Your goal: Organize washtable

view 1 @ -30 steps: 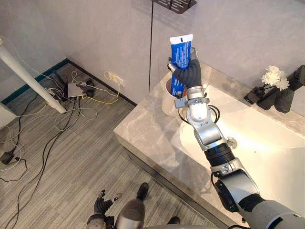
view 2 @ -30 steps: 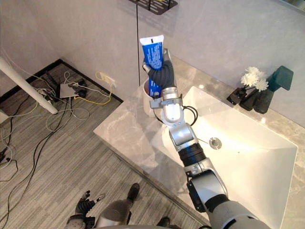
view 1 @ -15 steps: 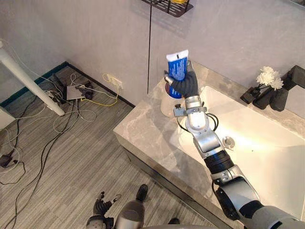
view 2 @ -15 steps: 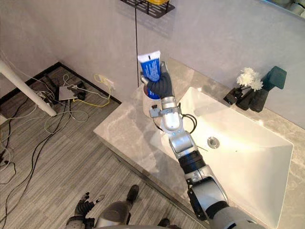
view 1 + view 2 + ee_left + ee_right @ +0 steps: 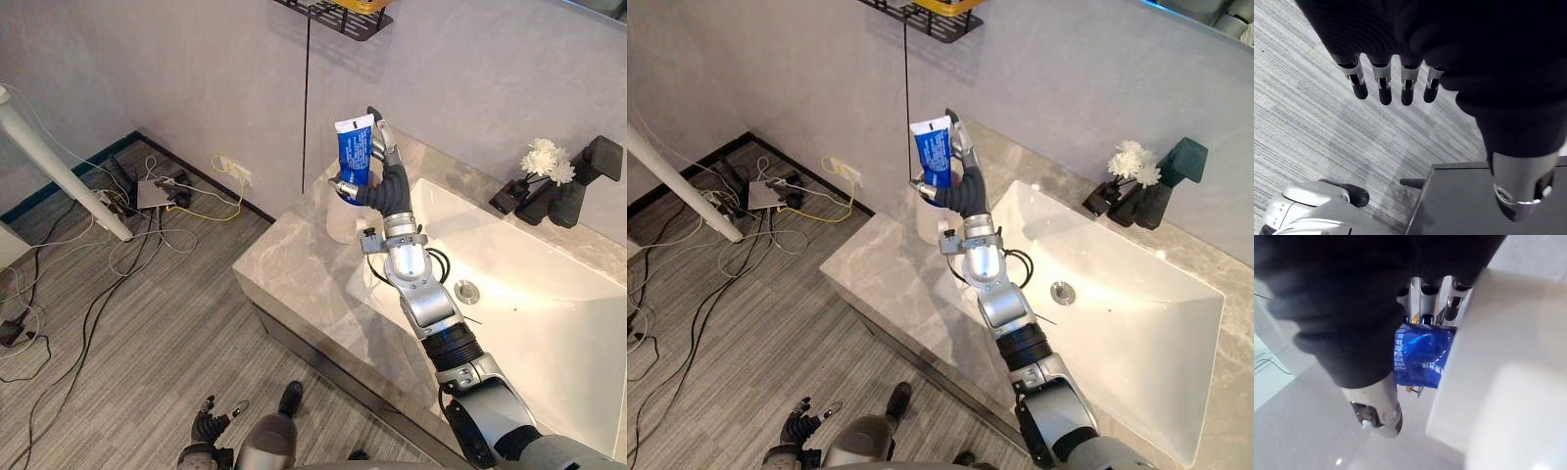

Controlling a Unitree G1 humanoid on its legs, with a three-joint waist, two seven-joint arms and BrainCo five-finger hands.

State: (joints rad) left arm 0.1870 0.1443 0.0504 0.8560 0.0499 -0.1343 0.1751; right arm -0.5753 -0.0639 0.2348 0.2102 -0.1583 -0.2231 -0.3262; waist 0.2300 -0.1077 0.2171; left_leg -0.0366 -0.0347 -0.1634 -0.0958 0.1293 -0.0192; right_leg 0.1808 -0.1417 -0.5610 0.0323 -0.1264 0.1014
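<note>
Left eye view: right hand (image 5: 386,186) fingers (image 5: 388,147) straight beside tube (image 5: 353,153) standing in cup (image 5: 338,217) by left counter (image 5: 294,264) edge.

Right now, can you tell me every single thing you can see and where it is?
tube: one, blue, standing in the cup
cup: one, white, on the counter's corner by the wall
counter: one, grey marble, holding the sink
sink: one, white, with a metal drain
flowers: one bunch, white, in a dark vase behind the sink
wall shelf: one, black wire, above the cup
cables: many, black, white and yellow, on the grey floor
pole: one, white, slanting over the floor
right hand: one, silver and dark, beside the tube
left hand: one, silver and dark, over the floor
</note>
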